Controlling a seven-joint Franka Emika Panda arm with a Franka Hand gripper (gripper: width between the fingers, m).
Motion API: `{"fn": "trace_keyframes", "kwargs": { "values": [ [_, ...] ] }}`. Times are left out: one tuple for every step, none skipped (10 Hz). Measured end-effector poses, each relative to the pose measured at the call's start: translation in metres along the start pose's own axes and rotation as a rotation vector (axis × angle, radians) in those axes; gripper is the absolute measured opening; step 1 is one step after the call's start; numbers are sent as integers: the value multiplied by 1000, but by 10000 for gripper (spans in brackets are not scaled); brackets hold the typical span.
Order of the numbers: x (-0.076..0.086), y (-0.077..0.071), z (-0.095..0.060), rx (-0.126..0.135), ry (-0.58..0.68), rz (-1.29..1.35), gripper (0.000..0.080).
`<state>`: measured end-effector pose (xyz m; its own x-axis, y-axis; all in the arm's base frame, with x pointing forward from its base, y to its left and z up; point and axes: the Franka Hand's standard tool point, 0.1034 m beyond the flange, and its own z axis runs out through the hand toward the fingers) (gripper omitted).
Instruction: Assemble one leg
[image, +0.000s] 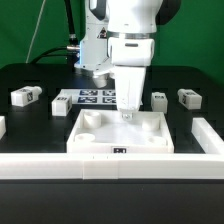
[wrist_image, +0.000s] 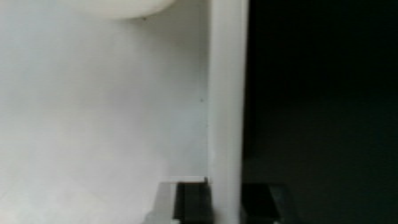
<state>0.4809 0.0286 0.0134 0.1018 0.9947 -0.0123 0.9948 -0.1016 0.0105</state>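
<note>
Honestly, the fingers (wrist_image: 191, 206) are seen straddling the far rim (wrist_image: 228, 100) of the big panel (image: 100, 135); whether it's actually pinched can't be told. The legs are lying free toward the far edge of the worktop (image: 40, 75), near them. The panel should probably be gripped squarely, so it isn't skewed if shifted.

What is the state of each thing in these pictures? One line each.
Panel: lying flat, no leg fitted.
Gripper: low at the panel's rim, fingers either side of it; grip unclear.
Legs: loose on the table, apart from the panel.
Marker board: flat on the table.
</note>
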Motion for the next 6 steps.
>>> {"fn": "trace_keyframes", "kwargs": {
  "values": [
    [0, 0, 0, 0, 0, 0, 58],
    [0, 0, 0, 0, 0, 0, 58],
    [2, 0, 0, -1, 0, -5, 58],
    [12, 4, 0, -8, 4, -34, 58],
    [19, 10, 0, -16, 7, -53, 58],
    [20, 14, 0, -20, 9, -60, 58]
  ]
}}
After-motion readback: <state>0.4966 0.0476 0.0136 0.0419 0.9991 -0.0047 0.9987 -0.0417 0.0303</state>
